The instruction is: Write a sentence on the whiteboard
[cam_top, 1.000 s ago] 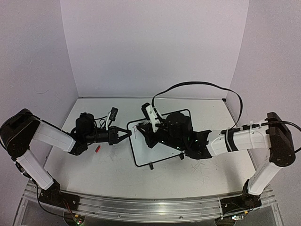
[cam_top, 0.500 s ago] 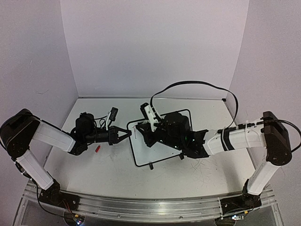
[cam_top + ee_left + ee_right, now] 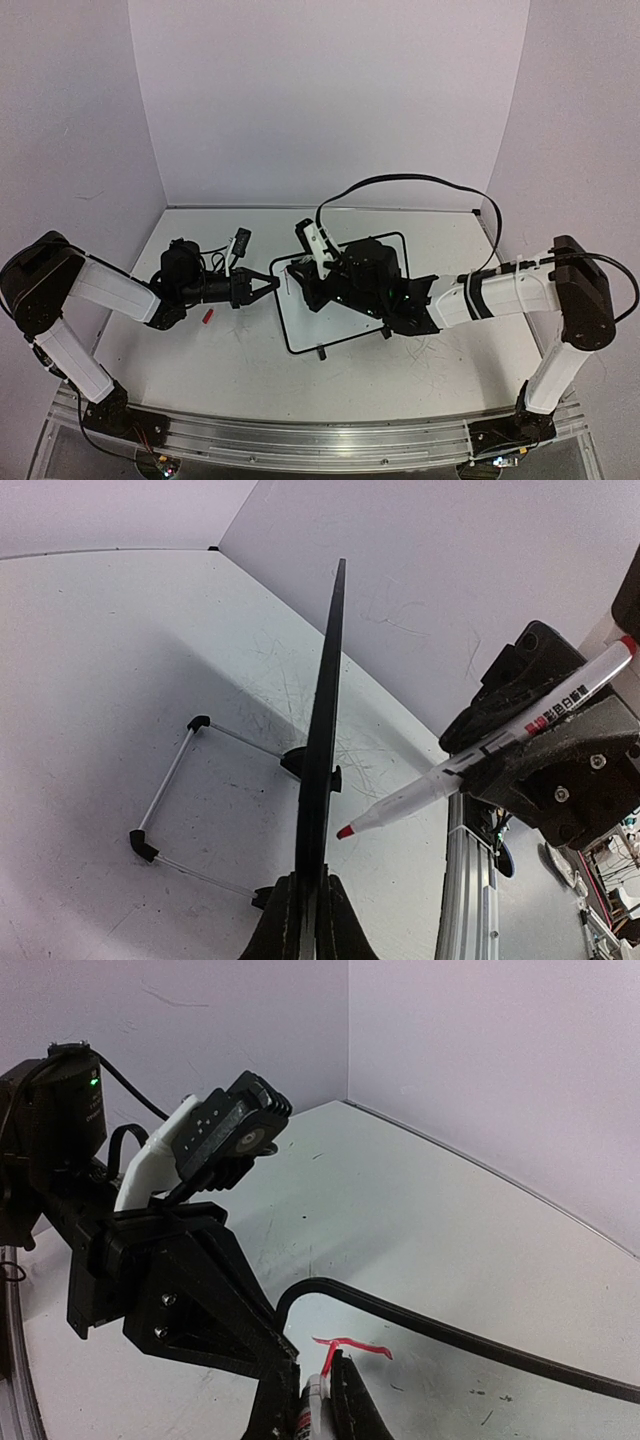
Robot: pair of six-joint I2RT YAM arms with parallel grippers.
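The whiteboard (image 3: 335, 325) stands at the table's middle, and the left wrist view shows it edge-on (image 3: 325, 700). My left gripper (image 3: 268, 284) is shut on its left edge, jaws clamped on the black frame (image 3: 308, 920). My right gripper (image 3: 302, 280) is over the board's upper left corner, shut on a white marker (image 3: 480, 750) with a red tip (image 3: 345, 832). In the right wrist view the marker (image 3: 312, 1410) sits between the jaws (image 3: 320, 1400), its tip hidden, at a short red stroke (image 3: 352, 1345) on the board (image 3: 450, 1390).
A small red cap (image 3: 208, 315) lies on the table left of the board. The board's wire stand (image 3: 165, 800) sticks out behind it. A black cable (image 3: 420, 180) loops above the right arm. Walls enclose the back and both sides.
My right gripper with the marker has shifted a little to the left over the board. The left gripper and the board have not moved.
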